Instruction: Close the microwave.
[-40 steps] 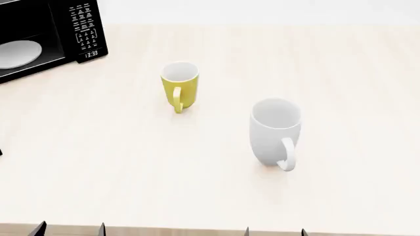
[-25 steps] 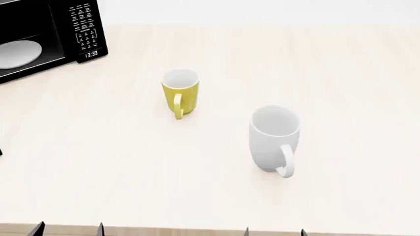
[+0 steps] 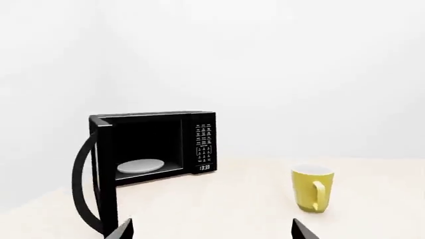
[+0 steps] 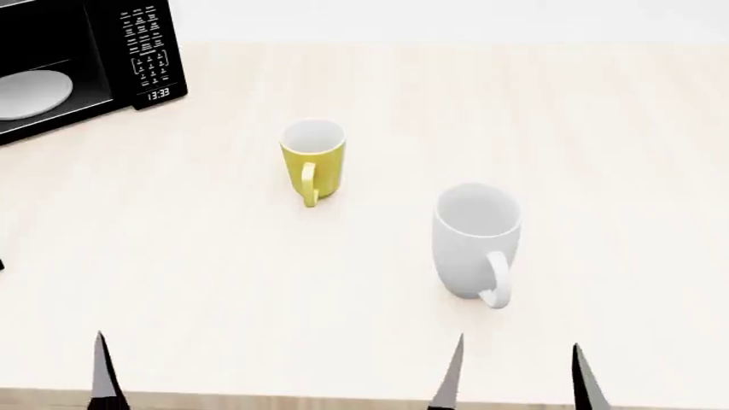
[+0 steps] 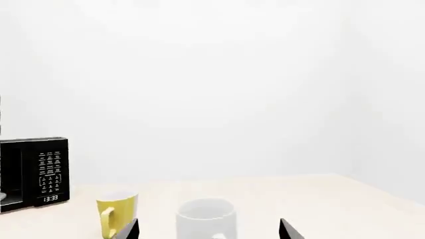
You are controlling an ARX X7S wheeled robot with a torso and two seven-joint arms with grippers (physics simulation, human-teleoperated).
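Observation:
The microwave (image 3: 156, 147) is black and stands at the table's far left, also in the head view (image 4: 80, 60). Its door (image 3: 105, 179) is swung wide open and shows edge-on with its curved black handle (image 3: 79, 184). The white turntable plate (image 3: 139, 166) shows inside, and the keypad (image 3: 204, 147) is beside it. My left gripper (image 3: 212, 231) is open and empty, low over the table's near edge, well short of the door. One of its fingertips (image 4: 105, 371) shows in the head view. My right gripper (image 4: 516, 380) is open and empty, near the white mug.
A yellow mug (image 4: 312, 158) stands mid-table, right of the microwave. A larger white mug (image 4: 476, 239) stands nearer, just beyond my right gripper (image 5: 209, 231). The pale wooden table (image 4: 228, 282) runs wide, with its front edge at the head view's bottom. White walls stand behind.
Both grippers' fingertips have come further up into the head view from its bottom edge. The mugs shifted slightly nearer early on, then stayed still. The microwave door has not moved.

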